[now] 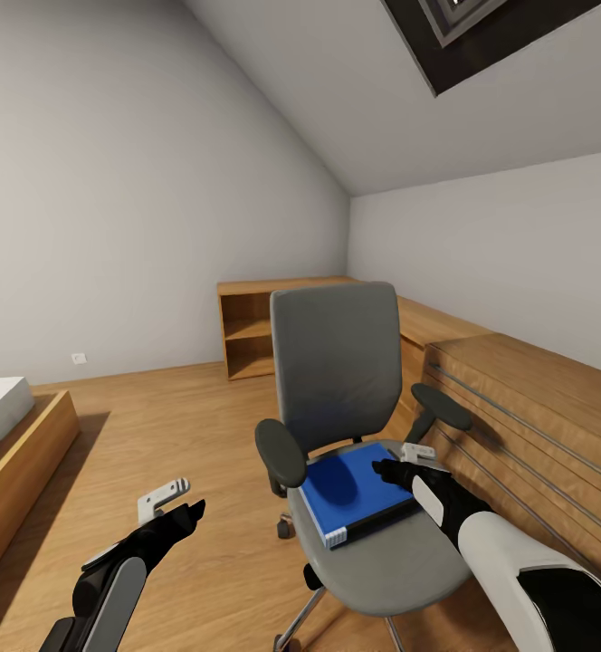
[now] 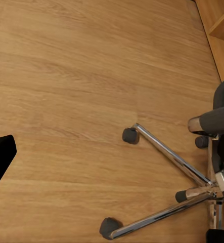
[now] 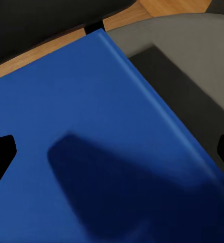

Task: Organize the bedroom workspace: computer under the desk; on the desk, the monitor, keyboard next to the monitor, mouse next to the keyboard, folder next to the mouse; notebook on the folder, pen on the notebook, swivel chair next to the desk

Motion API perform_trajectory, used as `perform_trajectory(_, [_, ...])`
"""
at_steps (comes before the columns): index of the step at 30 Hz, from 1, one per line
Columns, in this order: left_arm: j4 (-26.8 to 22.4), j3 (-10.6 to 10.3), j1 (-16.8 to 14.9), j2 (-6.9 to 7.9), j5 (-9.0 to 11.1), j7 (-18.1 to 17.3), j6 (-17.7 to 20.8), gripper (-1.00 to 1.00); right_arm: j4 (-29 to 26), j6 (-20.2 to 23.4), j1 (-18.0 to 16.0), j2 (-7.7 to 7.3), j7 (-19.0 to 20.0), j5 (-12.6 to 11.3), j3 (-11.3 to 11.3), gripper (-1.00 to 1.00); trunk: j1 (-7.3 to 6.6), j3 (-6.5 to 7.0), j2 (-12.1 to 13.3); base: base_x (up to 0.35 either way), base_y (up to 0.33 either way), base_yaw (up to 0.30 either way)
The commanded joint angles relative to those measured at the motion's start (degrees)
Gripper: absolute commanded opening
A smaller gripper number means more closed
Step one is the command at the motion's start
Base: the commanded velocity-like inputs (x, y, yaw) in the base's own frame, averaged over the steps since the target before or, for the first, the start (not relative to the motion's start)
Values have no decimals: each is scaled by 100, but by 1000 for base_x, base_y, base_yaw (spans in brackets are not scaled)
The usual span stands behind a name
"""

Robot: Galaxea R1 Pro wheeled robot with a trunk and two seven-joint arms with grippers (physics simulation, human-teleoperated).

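Floorboards (image 2: pixel 66 76) lie under my left end effector (image 1: pixel 178 512), idle, spread unclear. Folder (image 1: pixel 359 493) lies on the chair (image 1: pixel 337 362) seat; my right end effector (image 1: pixel 391 471), fingers wide, hovers above it. Next: descend, grip its edge.

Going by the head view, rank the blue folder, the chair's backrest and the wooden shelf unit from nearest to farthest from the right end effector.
1. folder: on the chair seat, right beneath the right end effector.
2. backrest: upright behind the seat.
3. wooden shelf unit: against the far wall, behind the swivel chair.
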Motion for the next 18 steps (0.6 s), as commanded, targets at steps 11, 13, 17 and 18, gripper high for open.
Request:
perform_trajectory(11, [-1,-3,-4,0,51,54,11,100,-9,26,-2,-6,0,-52,47,100,-1,-6,-3,0,0,0])
perform_trajectory(13, [1,-3,-4,0,47,54,11,100,-9,26,-2,-6,0,-52,47,100,-1,-6,-3,0,0,0])
perform_trajectory(17, [2,-3,-4,0,43,61,11,100,-9,19,-2,-6,0,-52,47,100,43,-42,-83,0,0,0])
perform_trajectory(18, [2,-3,-4,0,46,62,11,100,-9,18,-2,-6,0,-52,47,100,43,-42,-83,0,0,0])
